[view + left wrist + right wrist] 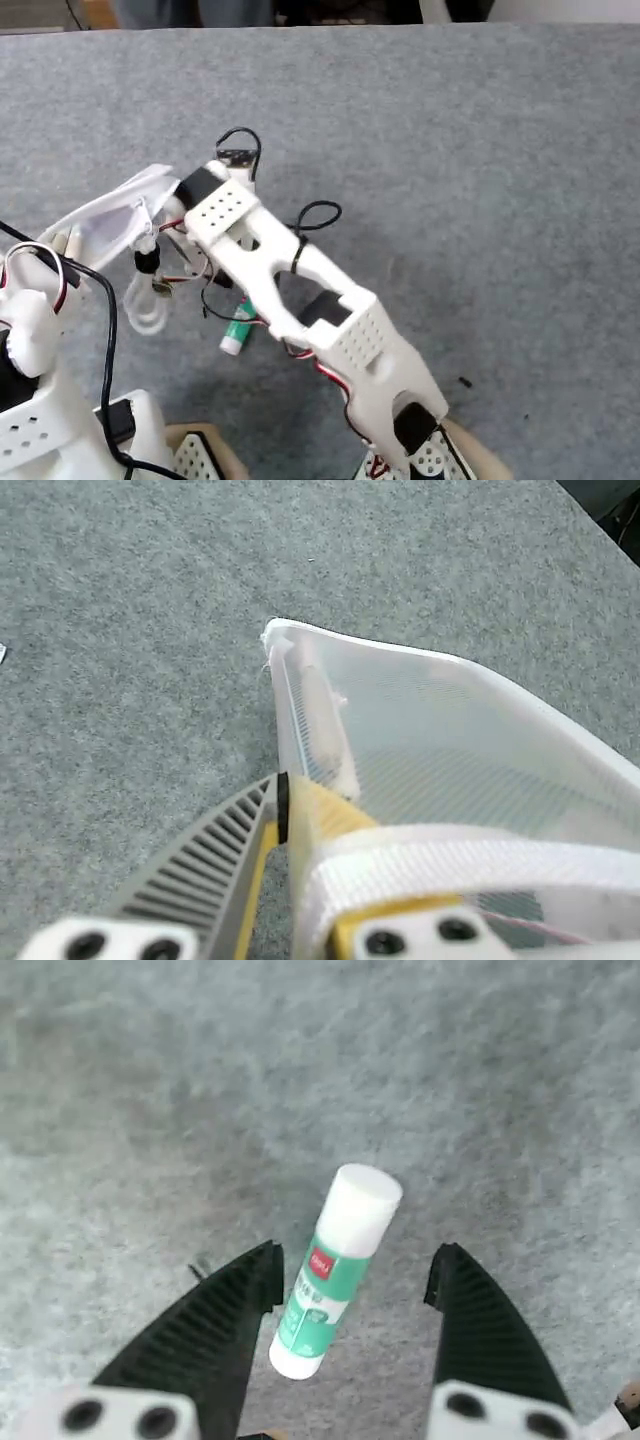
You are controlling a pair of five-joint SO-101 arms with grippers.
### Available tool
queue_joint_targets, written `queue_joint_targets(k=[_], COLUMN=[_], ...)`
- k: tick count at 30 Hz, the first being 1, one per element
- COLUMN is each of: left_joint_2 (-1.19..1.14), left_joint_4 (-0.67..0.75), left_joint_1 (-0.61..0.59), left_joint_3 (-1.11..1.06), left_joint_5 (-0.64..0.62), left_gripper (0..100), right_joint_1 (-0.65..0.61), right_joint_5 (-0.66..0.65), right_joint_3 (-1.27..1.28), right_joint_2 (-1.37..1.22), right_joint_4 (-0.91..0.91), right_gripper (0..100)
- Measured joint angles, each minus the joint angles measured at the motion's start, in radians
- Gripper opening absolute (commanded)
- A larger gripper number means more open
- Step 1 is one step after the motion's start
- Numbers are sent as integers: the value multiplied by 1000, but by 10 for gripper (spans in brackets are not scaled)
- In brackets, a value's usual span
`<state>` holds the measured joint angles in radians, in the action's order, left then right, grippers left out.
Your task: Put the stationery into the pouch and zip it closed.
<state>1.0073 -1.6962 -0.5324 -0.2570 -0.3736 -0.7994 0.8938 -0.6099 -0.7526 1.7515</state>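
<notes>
**Pouch [450, 750] gripped on the left, glue stick [335, 1270] between open jaws on the right**

The left gripper [282, 798] is clamped on the pouch's edge. Its grey ribbed finger presses on the outside and its yellow finger lies against the mesh on the other side. A white webbing strap [450, 865] crosses over the yellow finger close to the wrist. From the clamp, the white mesh pouch spreads away from the gripper, with its far corner standing above the grey mat [480, 150]. A pale, long thing [322, 720] shows through the mesh just inside the gripped edge; what it is cannot be told.

The right gripper [357, 1252] is spread wide, pointing down at the mat, with its two black fingers on either side of the glue stick. One finger is just beside the stick's green label and the other stands farther off. Whether either one touches the stick cannot be told. The stick is green and white and lies flat on the mat, outside the pouch.

In the high view, the pouch sits at the left of the table above the left arm, tilted, with one end just beside the right arm's wrist. The glue stick lies nearer the arm bases, partly under the right arm and apart from the pouch.
</notes>
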Motion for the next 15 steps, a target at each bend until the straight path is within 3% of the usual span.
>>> queue_joint_targets(k=[8, 15], left_joint_2=[0, 0], left_joint_4=[0, 0], left_joint_1=[0, 0], left_joint_3=[0, 0], left_joint_5=[0, 0], left_gripper=[28, 28], right_joint_1=[2, 2], right_joint_5=[11, 209], right_joint_3=[-3, -3], right_joint_2=[0, -2], right_joint_4=[0, -2], right_gripper=[243, 227])
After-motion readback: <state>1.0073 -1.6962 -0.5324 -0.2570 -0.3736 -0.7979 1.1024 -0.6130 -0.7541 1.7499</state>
